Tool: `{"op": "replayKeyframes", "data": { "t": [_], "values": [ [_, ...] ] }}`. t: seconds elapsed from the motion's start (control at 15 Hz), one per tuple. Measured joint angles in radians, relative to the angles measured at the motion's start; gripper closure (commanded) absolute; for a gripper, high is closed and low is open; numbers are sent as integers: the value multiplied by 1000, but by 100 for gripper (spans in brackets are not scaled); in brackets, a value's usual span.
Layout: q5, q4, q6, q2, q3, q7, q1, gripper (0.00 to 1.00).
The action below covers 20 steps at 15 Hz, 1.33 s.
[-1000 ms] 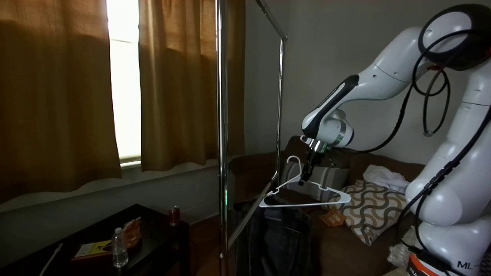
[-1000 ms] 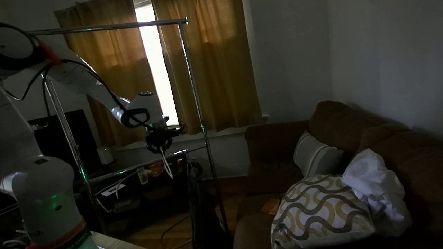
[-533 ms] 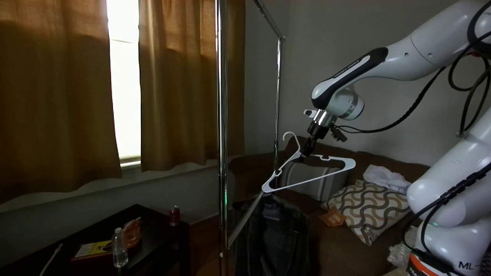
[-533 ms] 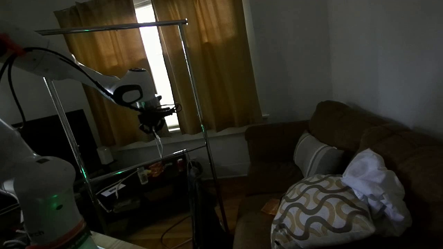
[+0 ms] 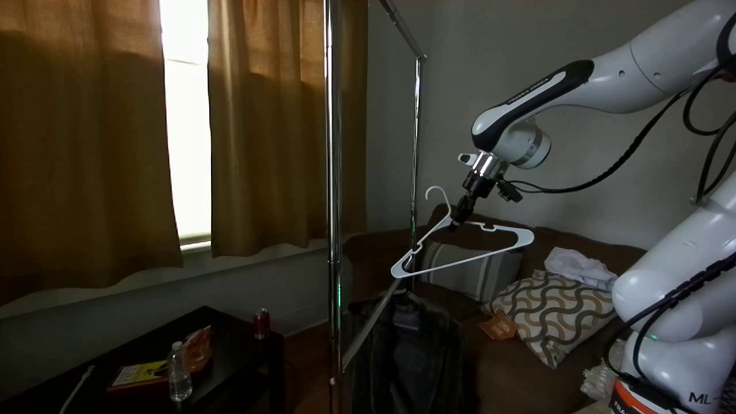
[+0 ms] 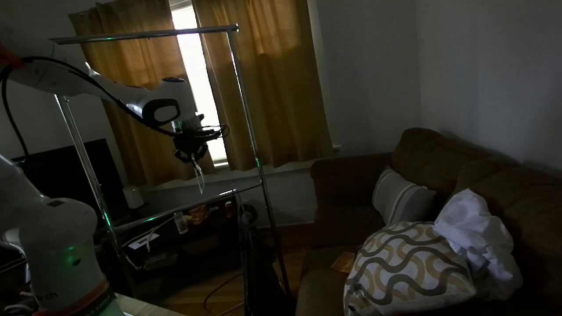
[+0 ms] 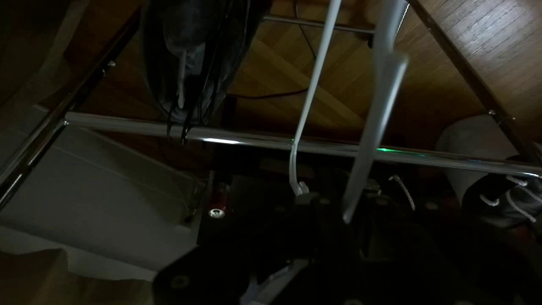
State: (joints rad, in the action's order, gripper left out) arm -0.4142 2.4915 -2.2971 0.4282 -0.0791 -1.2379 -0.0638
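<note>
One wht hanger point(image 5: 443, 224) is sitting in the gripper point(image 5: 455, 223), up in mid-air near the metal rack point(image 5: 333, 172). Fingers are pinching it approx. at the hook base. Hook is pointing up; in an exterior view the hanger is sitting at a tilt, one end lower than the other. It's hanging well below the top rail point(image 6: 145, 34); in wrist view the lower rail point(image 7: 254, 140) is running behind it. Dark fabric item point(image 5: 425, 356) (bag or garment, can't tell) is hanging at lower rail.

Further out: couch point(image 6: 351, 175) is holding striped pillow point(image 6: 401, 199) + wavy-pattern pillow point(image 6: 408, 272), w/ wht cloth point(image 6: 476, 237) lying at latter's edge. Orange packet point(image 5: 499, 326) is lying next to wavy-pattern pillow. Blk tbl point(image 5: 236, 339) is standing on the window side of the rack; clear bottle point(image 5: 179, 374) + red can point(image 5: 261, 324) are standing on it, w/ orange bag point(image 5: 198, 348) near bottle. Gold-brown curtains point(image 5: 86, 144) are hanging either side of the bright window point(image 5: 187, 126). Wrist view is running dark, so finger detail isn't showing well there.
</note>
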Motion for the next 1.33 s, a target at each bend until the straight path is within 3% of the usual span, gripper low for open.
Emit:
{"op": "replayKeyframes", "data": {
  "t": [0.8, 1.33],
  "values": [
    [-35, -30, -194, 154, -19, -14, -169, 94],
    [-37, -59, -201, 156, -38, -17, -195, 99]
  ]
}}
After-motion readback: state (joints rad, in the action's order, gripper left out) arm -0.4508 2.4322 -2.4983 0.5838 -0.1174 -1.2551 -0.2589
